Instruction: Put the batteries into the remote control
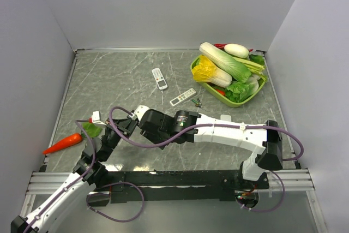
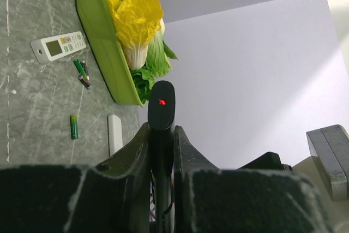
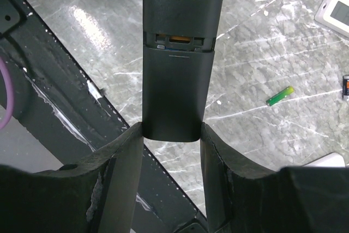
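Observation:
A black remote control [image 3: 180, 53] is held between both grippers, above the table at the near left. My right gripper [image 3: 172, 130] is shut on its lower end; the back cover [image 3: 173, 96] is slid partly down, showing a slot. My left gripper [image 2: 162, 130] is shut on the same remote [image 2: 162, 107], seen edge-on with a red light. In the top view the two grippers meet, left [image 1: 115, 133] and right [image 1: 136, 123]. One green battery [image 2: 73, 126] lies alone, also in the right wrist view [image 3: 280, 95]. A few more batteries [image 1: 196, 101] lie beside the basket.
Two white remotes [image 1: 159, 78] [image 1: 182, 97] lie mid-table. A green basket [image 1: 256, 92] of vegetables stands at the back right. A small white slab [image 2: 114, 133] lies near the lone battery. A carrot [image 1: 62, 143] and a green leaf [image 1: 91, 130] lie at the left.

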`<move>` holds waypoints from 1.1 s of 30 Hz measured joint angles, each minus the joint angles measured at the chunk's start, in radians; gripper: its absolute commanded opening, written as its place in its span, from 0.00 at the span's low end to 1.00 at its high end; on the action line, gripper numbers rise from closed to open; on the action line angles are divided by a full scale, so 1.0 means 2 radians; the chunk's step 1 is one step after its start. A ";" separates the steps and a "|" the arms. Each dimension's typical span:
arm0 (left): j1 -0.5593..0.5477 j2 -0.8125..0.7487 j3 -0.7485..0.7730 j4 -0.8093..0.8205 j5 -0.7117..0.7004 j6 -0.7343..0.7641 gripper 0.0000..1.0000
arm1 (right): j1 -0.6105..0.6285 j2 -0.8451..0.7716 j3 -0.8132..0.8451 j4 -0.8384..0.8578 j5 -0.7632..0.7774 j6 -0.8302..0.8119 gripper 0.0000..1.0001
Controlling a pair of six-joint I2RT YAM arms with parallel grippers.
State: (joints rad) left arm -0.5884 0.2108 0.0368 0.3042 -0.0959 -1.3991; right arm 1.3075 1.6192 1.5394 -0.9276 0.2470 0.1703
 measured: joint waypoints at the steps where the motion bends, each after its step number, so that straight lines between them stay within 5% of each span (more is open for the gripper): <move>1: 0.000 0.000 0.000 -0.001 -0.001 -0.002 0.01 | 0.001 0.000 0.000 0.001 0.000 0.000 0.31; 20: 0.000 -0.019 0.000 -0.036 -0.011 -0.029 0.01 | 0.003 0.005 0.000 0.010 0.005 -0.002 0.32; 33: 0.000 -0.026 0.000 -0.035 -0.010 -0.023 0.01 | 0.003 0.012 0.010 0.001 0.004 0.000 0.50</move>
State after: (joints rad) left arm -0.5877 0.1585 0.0364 0.2333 -0.1165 -1.4452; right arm 1.3132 1.6424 1.5604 -0.9260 0.2550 0.1699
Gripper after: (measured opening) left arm 0.178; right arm 0.495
